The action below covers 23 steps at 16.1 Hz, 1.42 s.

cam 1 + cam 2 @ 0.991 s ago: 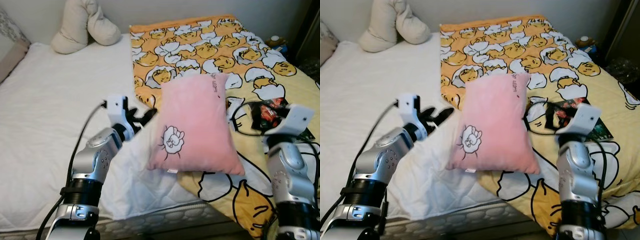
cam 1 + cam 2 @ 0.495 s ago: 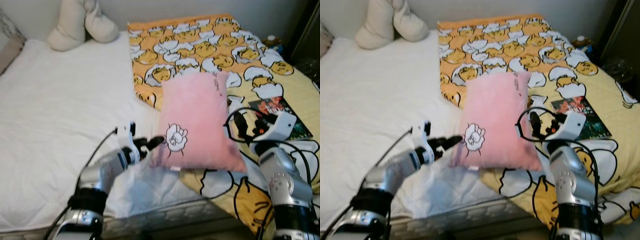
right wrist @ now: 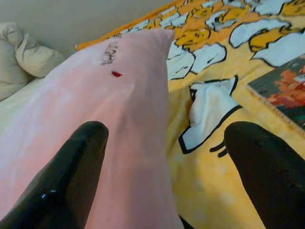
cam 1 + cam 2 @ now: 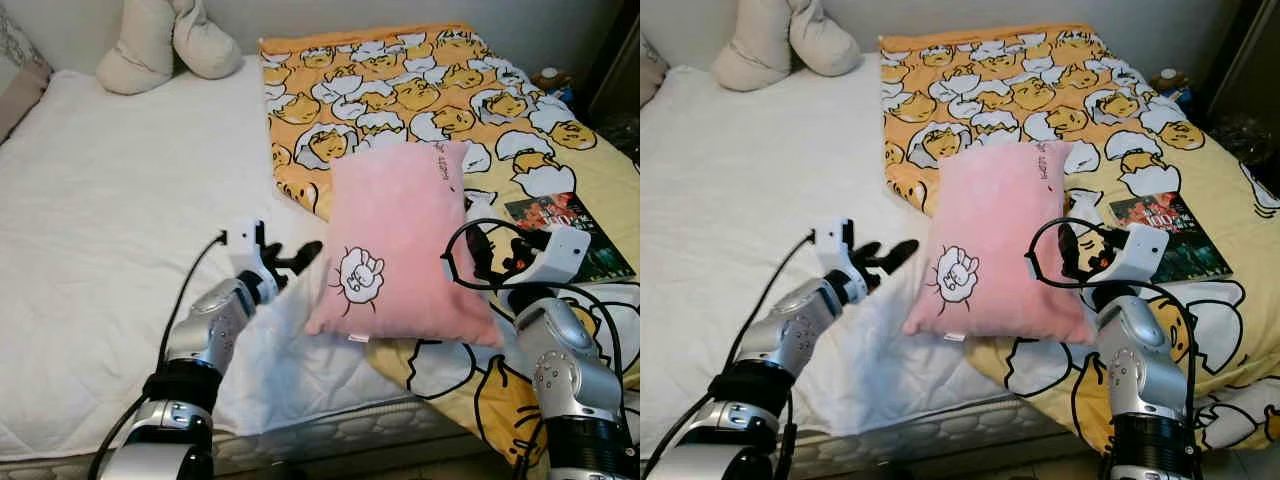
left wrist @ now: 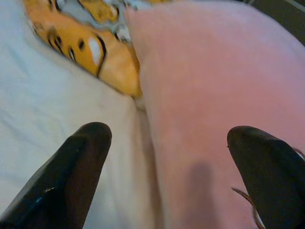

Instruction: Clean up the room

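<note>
A pink pillow with a small white cartoon patch lies across the edge of a yellow egg-print blanket on the bed. My left gripper is open just off the pillow's left edge, low over the white mattress. In the left wrist view its black fingers straddle the pillow's edge without touching it. My right gripper is open at the pillow's right edge, one finger over the pillow and the other over the blanket.
A book lies on the blanket to the right of the pillow. A cream pillow rests at the head of the bed. A dark cable loops by my right wrist. The bed's front edge runs below my arms.
My right gripper has come in from the right to the pillow's right edge. My left gripper dipped, then rose a little beside the pillow's left edge. The camera shifted slightly.
</note>
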Available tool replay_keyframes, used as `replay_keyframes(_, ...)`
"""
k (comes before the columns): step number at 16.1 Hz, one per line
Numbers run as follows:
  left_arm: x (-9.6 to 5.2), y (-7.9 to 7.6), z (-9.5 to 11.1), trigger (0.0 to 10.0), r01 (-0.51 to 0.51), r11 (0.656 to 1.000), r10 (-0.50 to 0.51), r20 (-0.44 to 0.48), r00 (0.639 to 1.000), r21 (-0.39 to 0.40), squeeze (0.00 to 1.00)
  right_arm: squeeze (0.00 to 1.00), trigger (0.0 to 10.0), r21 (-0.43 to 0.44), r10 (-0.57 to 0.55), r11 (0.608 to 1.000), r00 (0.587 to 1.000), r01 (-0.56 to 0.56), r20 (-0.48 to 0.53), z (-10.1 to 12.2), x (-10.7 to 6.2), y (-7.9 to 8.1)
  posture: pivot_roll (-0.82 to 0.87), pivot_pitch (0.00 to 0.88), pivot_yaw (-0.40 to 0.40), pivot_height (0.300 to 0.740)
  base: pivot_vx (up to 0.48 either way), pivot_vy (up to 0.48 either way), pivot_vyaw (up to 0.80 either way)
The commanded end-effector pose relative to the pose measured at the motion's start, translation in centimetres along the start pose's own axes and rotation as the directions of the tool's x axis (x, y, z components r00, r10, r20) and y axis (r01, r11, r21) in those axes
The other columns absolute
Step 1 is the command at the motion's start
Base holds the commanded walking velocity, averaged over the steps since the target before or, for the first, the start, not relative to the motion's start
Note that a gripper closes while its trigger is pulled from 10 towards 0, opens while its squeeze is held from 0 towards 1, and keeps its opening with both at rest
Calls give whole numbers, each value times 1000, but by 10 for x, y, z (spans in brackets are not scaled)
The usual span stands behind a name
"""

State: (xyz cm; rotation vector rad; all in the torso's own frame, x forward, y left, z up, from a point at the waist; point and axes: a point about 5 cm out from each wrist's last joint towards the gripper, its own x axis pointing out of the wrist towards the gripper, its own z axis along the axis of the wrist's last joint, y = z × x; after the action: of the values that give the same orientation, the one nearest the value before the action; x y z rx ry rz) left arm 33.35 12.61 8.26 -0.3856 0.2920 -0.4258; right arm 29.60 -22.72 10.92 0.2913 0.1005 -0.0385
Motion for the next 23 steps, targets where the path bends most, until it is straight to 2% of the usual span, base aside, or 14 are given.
replay_keyframes(1, -1, 0, 21, 10000, -20, 988, 8, 83, 997, 152, 1000, 0, 10000, -44, -3, 999, 999, 5, 52, 7, -2, 2, -214, 0, 105, 740, 0, 0, 0)
replay_keyframes(2, -4, -3, 33, 10000, -47, 935, -6, 148, 989, 353, 1000, 0, 10000, -85, -22, 996, 996, 30, 89, 11, -2, 0, -210, 0, 105, 740, 0, 0, 0)
replay_keyframes(3, -12, -15, 53, 10000, -102, 832, -65, 277, 959, 546, 1000, 0, 10000, -131, -54, 989, 986, 75, 156, 16, -4, -2, -204, 0, 106, 740, 0, 0, 0)
replay_keyframes(5, -13, -14, 52, 10000, -107, 850, -48, 278, 959, 515, 1000, 0, 10000, -163, -54, 983, 985, 81, 164, 15, -5, -2, -204, 0, 106, 740, 0, 0, 0)
replay_keyframes(6, -13, -12, 45, 10000, -94, 876, -35, 257, 966, 474, 1000, 0, 10000, -185, -55, 979, 986, 84, 156, 12, -5, -1, -196, 0, 104, 740, 0, 0, 0)
replay_keyframes(7, -13, -9, 35, 10000, -71, 920, -13, 211, 977, 385, 1000, 0, 10000, -167, -41, 984, 989, 65, 144, 8, -6, 2, -192, 0, 103, 740, 0, 0, 0)
replay_keyframes(8, -10, -8, 19, 10000, -24, 966, -8, 123, 992, 258, 847, 0, 10000, -122, -18, 992, 993, 32, 115, 3, -6, 6, -192, 0, 103, 740, 0, 0, 0)
replay_keyframes(9, -8, -5, 3, 10000, -13, 986, 5, 51, 999, 165, 0, 0, 10000, -59, -10, 998, 997, 15, 79, -3, -5, 7, -193, 0, 100, 740, 0, 0, 0)
replay_keyframes(12, -1, 1, -23, 10000, -55, 998, 55, -53, 997, 11, 0, 0, 10000, 60, -18, 998, 1000, 17, 14, -14, -2, 5, -192, 0, 95, 740, 0, 0, 0)
replay_keyframes(14, 2, 1, -29, 10000, -54, 997, 50, -76, 996, -50, 0, 0, 10000, 82, -17, 997, 1000, 17, -1, -15, -1, 4, -197, 0, 93, 740, 0, 0, 0)
replay_keyframes(15, 7, -1, -35, 10000, -51, 991, 37, -112, 993, -126, 0, 0, 10000, 117, -26, 993, 999, 28, -21, -18, 1, 1, -202, 0, 93, 740, 0, 0, 0)
replay_keyframes(18, 18, -10, -42, 10000, -58, 977, 25, -161, 987, -205, 0, 0, 10000, 170, 7, 985, 997, 6, -75, -25, 0, 5, -213, 0, 99, 740, 0, 0, 0)
replay_keyframes(20, 20, -13, -42, 10000, -58, 973, 20, -166, 986, -224, 0, 0, 10000, 185, 32, 983, 995, -14, -91, -28, -2, 8, -217, 0, 100, 740, 0, 0, 0)
replay_keyframes(23, 22, -15, -46, 10000, -66, 951, 11, -183, 983, -302, 0, 0, 10000, 192, 65, 981, 989, -39, -131, -32, -8, 10, -225, 0, 101, 740, 0, 0, 0)
